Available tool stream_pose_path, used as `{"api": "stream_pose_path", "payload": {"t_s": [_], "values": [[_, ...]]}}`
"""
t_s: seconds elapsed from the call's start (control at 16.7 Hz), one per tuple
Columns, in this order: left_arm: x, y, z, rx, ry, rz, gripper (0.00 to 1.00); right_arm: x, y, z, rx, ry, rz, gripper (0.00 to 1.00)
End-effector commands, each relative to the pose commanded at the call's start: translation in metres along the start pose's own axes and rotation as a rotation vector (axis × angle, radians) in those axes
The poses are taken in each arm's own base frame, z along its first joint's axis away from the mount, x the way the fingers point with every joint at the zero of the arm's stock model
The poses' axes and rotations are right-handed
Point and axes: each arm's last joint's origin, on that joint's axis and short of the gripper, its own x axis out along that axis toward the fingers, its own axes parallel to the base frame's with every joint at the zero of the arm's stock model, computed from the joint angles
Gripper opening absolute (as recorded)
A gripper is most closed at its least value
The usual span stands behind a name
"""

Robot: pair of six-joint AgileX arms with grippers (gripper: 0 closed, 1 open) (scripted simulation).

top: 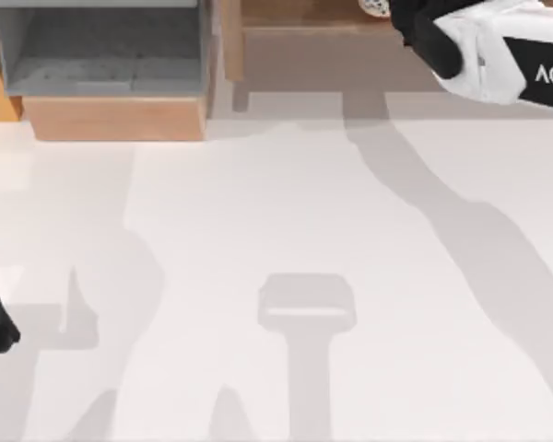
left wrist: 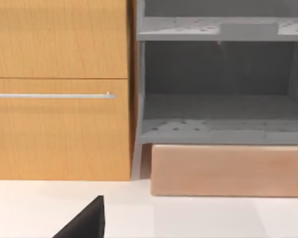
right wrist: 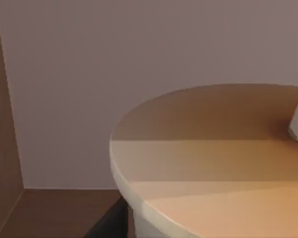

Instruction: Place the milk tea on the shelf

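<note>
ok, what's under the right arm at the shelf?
On the shelf a sliver of the milk tea pokes out beside the right gripper. The arm covers the rest; the grip is hidden.

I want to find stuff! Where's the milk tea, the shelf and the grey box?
milk tea (right wrist: 213, 158): right wrist view, on its orange lid.
shelf (top: 295, 63): top view, on its taupe front.
grey-lined box (left wrist: 218, 109): left wrist view, on its lower compartment floor.

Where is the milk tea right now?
The milk tea is at the shelf, far right in the top view, under the right gripper; its lid sits close before the right wrist camera.
</note>
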Motion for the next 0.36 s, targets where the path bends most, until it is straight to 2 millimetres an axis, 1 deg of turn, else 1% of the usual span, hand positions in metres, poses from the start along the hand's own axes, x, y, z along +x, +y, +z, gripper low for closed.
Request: {"api": "stream_pose_path", "payload": {"t_s": [0.06, 0.36], "values": [[0.0000, 0.0000, 0.0000, 0.000, 0.000, 0.000, 1.00, 0.0000, 0.0000, 0.0000, 0.000, 0.000, 0.000, 1.00], [0.0000, 0.0000, 0.0000, 0.000, 0.000, 0.000, 1.00, 0.0000, 0.0000, 0.0000, 0.000, 0.000, 0.000, 1.00]]}}
